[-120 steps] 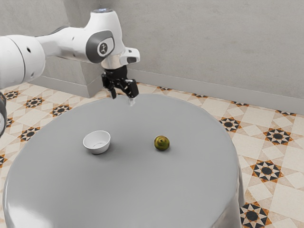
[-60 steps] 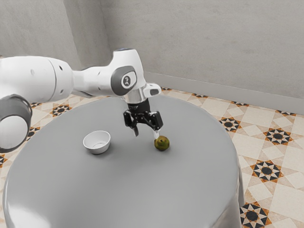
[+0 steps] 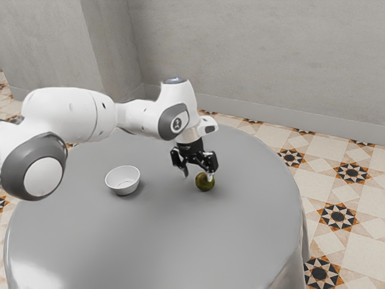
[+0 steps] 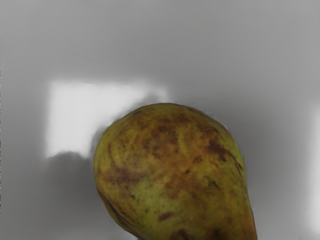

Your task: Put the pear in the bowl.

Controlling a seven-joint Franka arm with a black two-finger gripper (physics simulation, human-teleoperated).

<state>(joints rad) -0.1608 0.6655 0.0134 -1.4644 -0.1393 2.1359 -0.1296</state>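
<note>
Rounded olive pear: wrist view, brown blotches
Round white bowl: exterior view's left of pear
Black gripper: at pear, spread, empty

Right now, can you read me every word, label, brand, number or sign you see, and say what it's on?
I can't read any text here.
Small round mark on the arm: too small to read.
Pear, bowl, table: I see no lettering.
</note>
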